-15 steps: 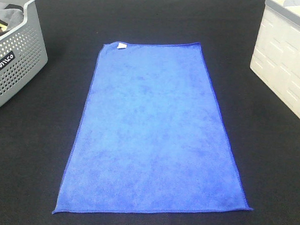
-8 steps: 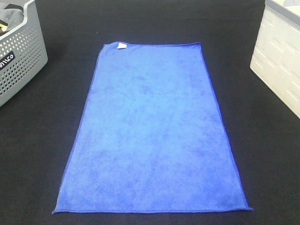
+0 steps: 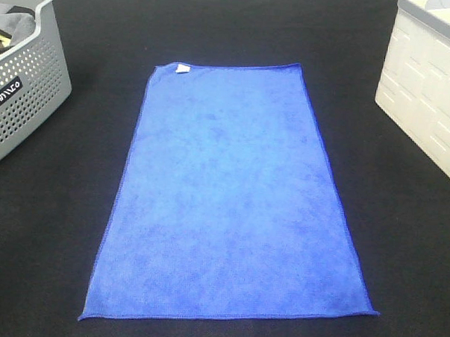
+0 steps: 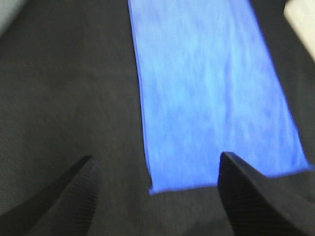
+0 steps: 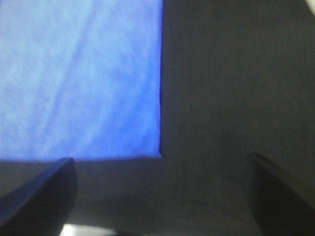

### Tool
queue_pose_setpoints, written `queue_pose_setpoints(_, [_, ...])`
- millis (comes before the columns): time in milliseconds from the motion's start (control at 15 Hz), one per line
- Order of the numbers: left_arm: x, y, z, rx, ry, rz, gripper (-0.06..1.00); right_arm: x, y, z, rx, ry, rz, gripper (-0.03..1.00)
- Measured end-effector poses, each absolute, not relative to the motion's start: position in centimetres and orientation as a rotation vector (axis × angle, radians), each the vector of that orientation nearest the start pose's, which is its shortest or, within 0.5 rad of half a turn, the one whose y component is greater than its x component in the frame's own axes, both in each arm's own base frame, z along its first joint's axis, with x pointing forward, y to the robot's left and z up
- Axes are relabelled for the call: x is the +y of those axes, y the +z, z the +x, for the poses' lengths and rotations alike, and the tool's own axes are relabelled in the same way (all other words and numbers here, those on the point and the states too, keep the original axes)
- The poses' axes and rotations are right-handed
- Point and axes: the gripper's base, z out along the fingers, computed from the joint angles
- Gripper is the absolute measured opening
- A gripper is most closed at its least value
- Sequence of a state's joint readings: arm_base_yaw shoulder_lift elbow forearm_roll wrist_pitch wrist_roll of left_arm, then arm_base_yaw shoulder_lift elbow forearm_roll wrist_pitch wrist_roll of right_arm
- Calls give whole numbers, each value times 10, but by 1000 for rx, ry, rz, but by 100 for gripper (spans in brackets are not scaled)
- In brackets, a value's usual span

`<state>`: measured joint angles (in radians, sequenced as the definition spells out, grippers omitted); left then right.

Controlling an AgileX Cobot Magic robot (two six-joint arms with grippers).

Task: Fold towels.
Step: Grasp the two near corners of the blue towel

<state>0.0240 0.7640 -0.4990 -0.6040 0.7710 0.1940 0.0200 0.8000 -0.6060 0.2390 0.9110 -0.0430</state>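
One royal-blue towel (image 3: 231, 195) lies spread flat on the black table, its long side running front to back, with a small white tag (image 3: 182, 68) at its far left corner. Neither gripper shows in the exterior high view. In the left wrist view my left gripper (image 4: 155, 189) stands open above the towel's (image 4: 211, 93) near left corner, its dark fingers (image 4: 246, 196) apart and empty. The right wrist view has my right gripper (image 5: 160, 191) open and empty just off the near right corner of the towel (image 5: 78, 78).
A grey perforated basket (image 3: 23, 85) holding some cloth stands at the back left. A white crate (image 3: 430, 88) stands at the back right. Black table cloth (image 3: 59, 206) surrounds the towel on all sides.
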Motion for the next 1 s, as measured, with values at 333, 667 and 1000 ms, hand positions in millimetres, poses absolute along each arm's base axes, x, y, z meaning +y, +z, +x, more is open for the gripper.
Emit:
queue_pose_setpoints(333, [-40, 203, 183, 2679, -753, -189, 66, 31, 224, 181, 2799, 444, -4, 85])
queue_pose_setpoints(667, [-55, 154, 212, 2745, -871, -129, 66, 42, 182, 212, 2872, 629, -21, 85])
queue_pose_setpoints(1000, [-67, 114, 225, 2786, -828, -157, 66, 41, 139, 227, 2977, 632, 23, 82])
